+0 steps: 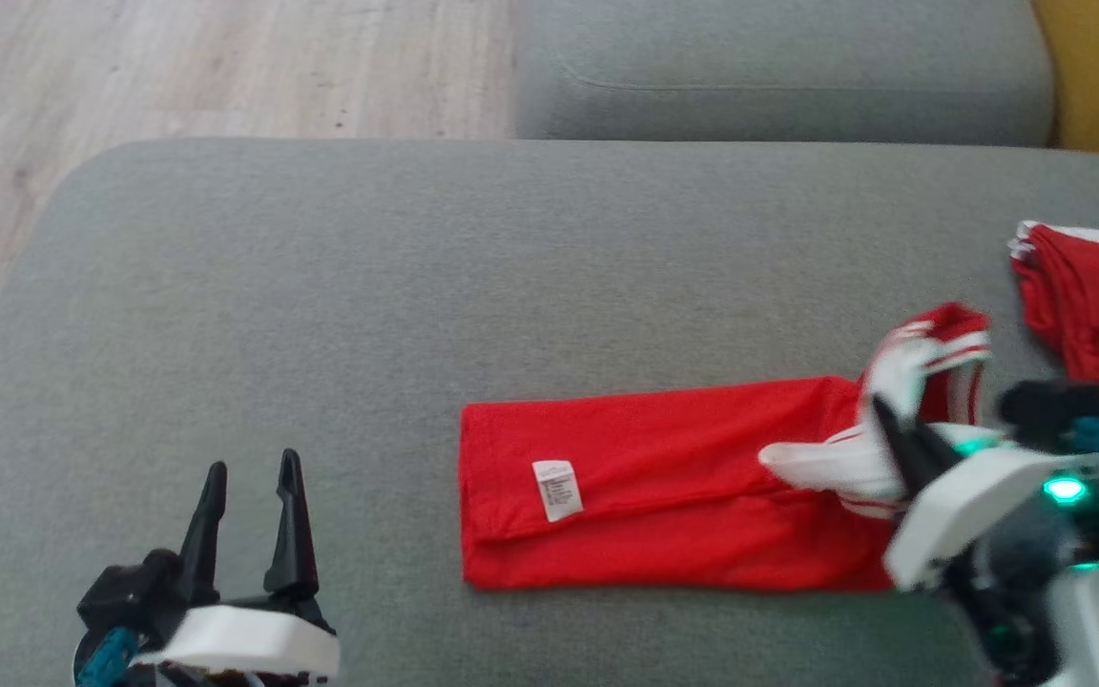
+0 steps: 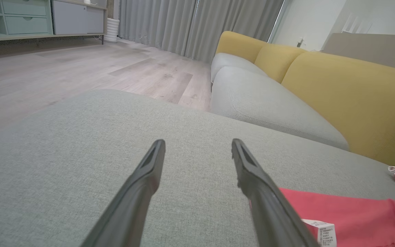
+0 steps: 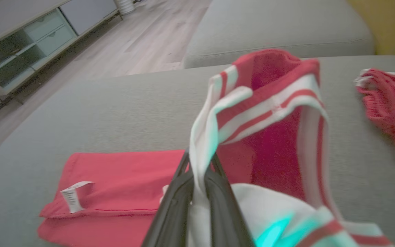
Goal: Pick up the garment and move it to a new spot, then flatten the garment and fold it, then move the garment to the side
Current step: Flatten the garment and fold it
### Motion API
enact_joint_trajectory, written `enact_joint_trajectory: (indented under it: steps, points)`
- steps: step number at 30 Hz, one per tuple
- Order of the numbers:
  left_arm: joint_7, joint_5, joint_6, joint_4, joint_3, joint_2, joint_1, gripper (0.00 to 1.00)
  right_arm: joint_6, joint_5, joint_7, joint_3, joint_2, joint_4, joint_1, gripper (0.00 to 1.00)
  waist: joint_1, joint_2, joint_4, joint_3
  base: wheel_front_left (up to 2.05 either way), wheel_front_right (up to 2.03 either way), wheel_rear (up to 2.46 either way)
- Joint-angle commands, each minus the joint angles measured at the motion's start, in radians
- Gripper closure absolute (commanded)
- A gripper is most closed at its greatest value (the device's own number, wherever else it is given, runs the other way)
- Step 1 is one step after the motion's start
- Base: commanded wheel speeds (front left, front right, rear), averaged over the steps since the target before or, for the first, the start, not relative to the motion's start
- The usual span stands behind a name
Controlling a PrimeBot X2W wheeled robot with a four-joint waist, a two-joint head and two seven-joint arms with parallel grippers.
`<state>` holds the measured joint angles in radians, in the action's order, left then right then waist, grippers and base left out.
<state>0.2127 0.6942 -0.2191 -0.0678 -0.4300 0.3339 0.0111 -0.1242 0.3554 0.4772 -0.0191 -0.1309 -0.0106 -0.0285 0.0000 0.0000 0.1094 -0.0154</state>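
A: Where was the garment (image 1: 664, 487)?
B: On the grey cushion (image 1: 321, 286), right of centre in the head view. Its red body lay flat in a long folded strip, with a white label (image 1: 557, 489) facing up near the left end.
A: And the right end?
B: That end was lifted off the cushion. The right gripper (image 1: 883, 415) had its fingers closed on the white, red-striped trim (image 1: 904, 367). In the right wrist view the trim ran down between the two dark fingers (image 3: 175, 202) and arched above them in a loop.
A: Did the rest hang free?
B: No. The strip rested on the cushion, and only the striped end stood up.
A: The left gripper (image 1: 253, 465)?
B: Low at the left, well apart from the garment, over bare cushion. Its fingers stood spread wide with nothing between them. In its wrist view the garment's edge and the label showed beside one finger.
A: Anything else on the cushion?
B: Another red cloth (image 1: 1093, 315) with a white edge lay bunched at the far right, apart from the garment. Beyond the cushion were a second grey seat (image 1: 778, 76), a yellow backrest (image 2: 348, 92) and wooden floor (image 1: 177, 67).
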Motion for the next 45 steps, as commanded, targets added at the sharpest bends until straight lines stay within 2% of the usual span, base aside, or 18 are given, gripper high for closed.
enact_joint_trajectory:
  steps: [1, 5, 11, 17, 27, 28, 29, 30, 31, 39, 45]
  points:
    - [0.008, -0.003, 0.001, 0.023, 0.031, 0.012, -0.035, 0.00, -0.007, 0.011, 0.003, -0.040, 0.003, -0.052, -0.025, 1.00, 0.0000, 0.0000, 0.015, 0.005, 0.00, 0.00, 0.00]
    - [0.004, -0.004, 0.001, 0.026, 0.025, 0.012, -0.038, 0.00, -0.007, 0.049, -0.009, -0.127, 0.044, -0.070, -0.017, 1.00, 0.0000, 0.0000, 0.044, 0.008, 0.00, 0.00, 0.00]
    - [-0.003, -0.006, 0.003, 0.031, 0.012, 0.010, -0.048, 0.00, -0.007, 0.091, -0.063, -0.264, 0.077, 0.009, -0.049, 1.00, 0.0000, 0.0000, 0.091, 0.002, 0.00, 0.00, 0.00]
    - [-0.005, -0.009, 0.009, 0.028, -0.001, 0.001, -0.064, 0.00, -0.007, 0.180, -0.146, -0.388, 0.080, 0.143, -0.135, 1.00, 0.0000, 0.0000, 0.136, -0.012, 0.00, 0.00, 0.00]
    - [0.002, -0.013, 0.027, -0.004, -0.034, -0.033, -0.093, 0.00, -0.007, 0.276, -0.218, -0.512, 0.080, 0.410, -0.298, 1.00, 0.0000, 0.0000, 0.200, -0.024, 0.00, 0.00, 0.00]
    - [0.002, -0.013, 0.029, -0.008, -0.037, -0.036, -0.095, 0.00, -0.007, 0.282, -0.225, -0.522, 0.080, 0.436, -0.311, 0.79, 0.0000, 0.0000, 0.203, -0.024, 0.00, 0.00, 0.00]
    - [0.003, -0.013, 0.031, -0.012, -0.040, -0.039, -0.096, 0.00, -0.007, 0.293, -0.232, -0.535, 0.081, 0.460, -0.323, 0.51, 0.0000, 0.0000, 0.207, -0.023, 0.00, 0.00, 0.00]
    - [0.003, -0.014, 0.033, -0.016, -0.043, -0.041, -0.098, 0.00, -0.007, 0.307, -0.240, -0.549, 0.081, 0.480, -0.334, 0.09, 0.0000, 0.0000, 0.211, -0.021, 0.00, 0.00, 0.00]
    - [0.004, -0.014, 0.034, -0.020, -0.046, -0.043, -0.099, 0.00, -0.007, 0.320, -0.249, -0.564, 0.081, 0.497, -0.346, 0.00, 0.0000, 0.0000, 0.213, -0.020, 0.00, 0.00, 0.00]
    - [0.003, -0.014, 0.046, -0.044, -0.067, -0.051, -0.102, 0.00, -0.007, 0.404, -0.331, -0.673, 0.081, 0.540, -0.432, 0.00, 0.0000, 0.0000, 0.211, 0.003, 0.00, 0.00, 0.00]
    - [0.000, -0.015, 0.046, -0.044, -0.076, -0.050, -0.097, 0.00, -0.007, 0.401, -0.382, -0.680, 0.081, 0.534, -0.468, 0.00, 0.0000, 0.0000, 0.190, 0.017, 0.00, 0.00, 0.00]
